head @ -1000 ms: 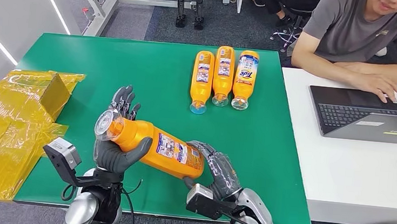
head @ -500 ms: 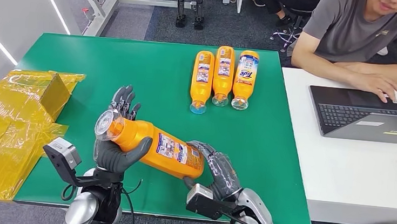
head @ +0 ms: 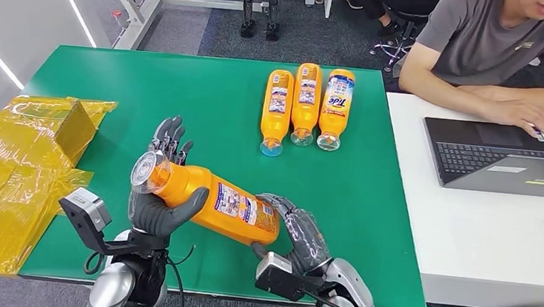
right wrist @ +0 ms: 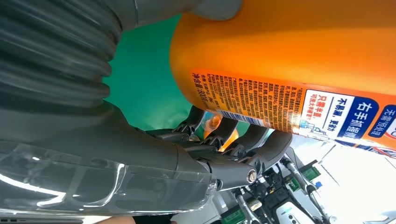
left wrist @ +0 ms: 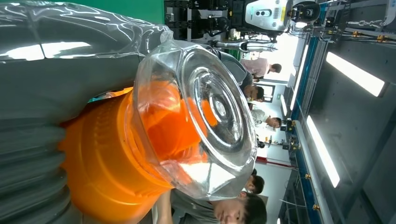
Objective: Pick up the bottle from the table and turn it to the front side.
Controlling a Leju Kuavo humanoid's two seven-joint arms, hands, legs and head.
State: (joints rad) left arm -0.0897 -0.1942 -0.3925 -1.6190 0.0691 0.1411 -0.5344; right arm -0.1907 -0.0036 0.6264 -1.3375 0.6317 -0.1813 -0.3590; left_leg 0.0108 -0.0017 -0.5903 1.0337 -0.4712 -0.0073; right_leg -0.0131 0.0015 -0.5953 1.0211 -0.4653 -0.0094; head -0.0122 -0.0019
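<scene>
Bottle [head: 213, 200] lies tilted above the green desk [head: 148, 91] near its six o'clock edge, cap toward nine o'clock, bare green open all round it. Left hand [head: 164, 207] grasps the neck end, fingers [head: 168, 138] upright behind; right hand [head: 295, 233] cups the base. Three bottles [head: 305, 108] lie at one o'clock; yellow film [head: 19, 168] at nine.

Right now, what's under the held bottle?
Green table shows below the bottle. Left hand cups its neck, right hand its base. The table directly beneath is bare.
</scene>
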